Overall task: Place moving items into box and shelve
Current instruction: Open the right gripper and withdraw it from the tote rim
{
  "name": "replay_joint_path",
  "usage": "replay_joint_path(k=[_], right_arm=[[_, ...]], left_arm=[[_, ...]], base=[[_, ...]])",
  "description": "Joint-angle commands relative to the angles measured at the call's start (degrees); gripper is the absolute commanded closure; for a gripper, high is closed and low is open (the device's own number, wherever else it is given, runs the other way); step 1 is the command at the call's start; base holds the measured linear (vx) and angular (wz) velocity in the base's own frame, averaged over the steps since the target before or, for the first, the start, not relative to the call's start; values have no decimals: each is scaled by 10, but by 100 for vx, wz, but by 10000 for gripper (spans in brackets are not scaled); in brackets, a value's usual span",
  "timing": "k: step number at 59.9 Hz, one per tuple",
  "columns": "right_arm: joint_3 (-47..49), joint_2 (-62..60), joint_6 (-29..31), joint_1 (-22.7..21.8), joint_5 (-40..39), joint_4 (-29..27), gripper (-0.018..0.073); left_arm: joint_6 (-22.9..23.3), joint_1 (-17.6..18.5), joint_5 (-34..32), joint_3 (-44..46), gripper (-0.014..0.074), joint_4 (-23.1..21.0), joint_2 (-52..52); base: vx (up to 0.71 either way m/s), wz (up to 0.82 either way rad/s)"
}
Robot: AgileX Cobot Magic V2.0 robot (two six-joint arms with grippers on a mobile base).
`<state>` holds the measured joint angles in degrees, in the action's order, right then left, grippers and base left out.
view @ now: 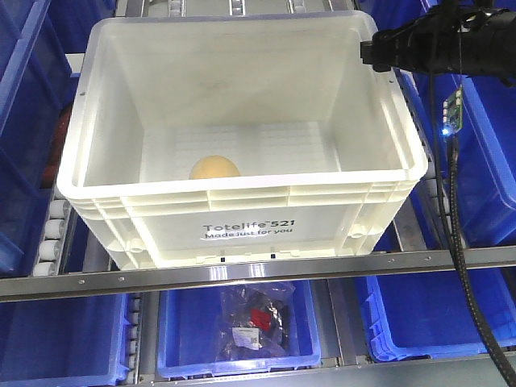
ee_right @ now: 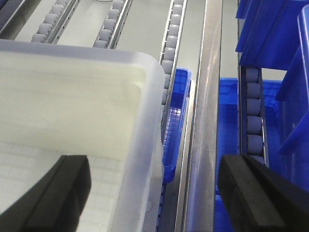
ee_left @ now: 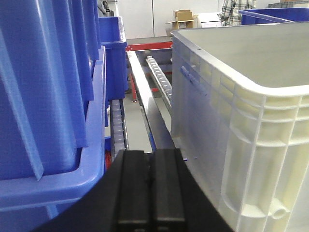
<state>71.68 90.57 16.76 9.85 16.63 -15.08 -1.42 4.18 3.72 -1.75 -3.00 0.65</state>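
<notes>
1. The white crate (view: pixel 242 218) carries black print on its front wall: "Totelife 521" above "Made just for you".
2. One moving item shows: a pale yellow-orange egg-shaped lump (view: pixel 214 168) lying on the crate's floor, near the front wall. No second lump can be seen.
3. The crate sits on a shelf of roller tracks (ee_right: pixel 170 53) behind a metal rail (view: pixel 258 274).
4. Blue bins (view: pixel 492 161) flank the crate on both sides and three more sit on the level below; the middle lower bin (view: pixel 238 334) holds a clear bag with dark and red contents.
5. The left end effector (ee_left: pixel 151 193) has its black fingers pressed together, empty, in the gap between a blue bin (ee_left: pixel 48 121) and the crate's side wall.
6. The right end effector (ee_right: pixel 154 193) has its fingers spread wide, straddling the crate's rim, one finger (ee_right: pixel 53 193) inside and the other outside.
7. The left wrist view shows a room beyond with cardboard boxes (ee_left: pixel 183 19) and a pale wall.
</notes>
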Motion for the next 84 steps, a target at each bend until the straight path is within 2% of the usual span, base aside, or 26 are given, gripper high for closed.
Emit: replay_joint_path(k=[1, 18, 27, 45, 49, 54, 61, 69, 84], right_arm=[[20, -25, 5, -2, -39, -2, 4], [18, -26, 7, -2, -47, 0, 107], [-30, -73, 7, -3, -79, 24, 138], [-174, -233, -33, -66, -87, 18, 149], [-214, -278, -51, -74, -83, 34, 154], [-260, -332, -87, -74, -83, 86, 171], [-341, -415, -176, -74, -84, 162, 206], [-426, -505, -249, -74, -122, 201, 241], [-594, -681, -234, -77, -221, 193, 309]], left_arm=[[5, -2, -44, -11, 603, -5, 5], [5, -2, -44, -11, 603, -5, 5], [5, -2, -44, -11, 603, -5, 5], [5, -2, -44, -11, 603, -5, 5], [5, -2, -44, -11, 603, -5, 5], [5, -2, -44, -11, 603, -5, 5], [5, -2, -44, -11, 603, -5, 5], [5, -2, -44, -11, 603, -5, 5], [5, -2, -44, -11, 603, -5, 5]], base=[[0, 0], [0, 0], [0, 0], [0, 0], [0, 0], [0, 0], [0, 0], [0, 0], [0, 0]])
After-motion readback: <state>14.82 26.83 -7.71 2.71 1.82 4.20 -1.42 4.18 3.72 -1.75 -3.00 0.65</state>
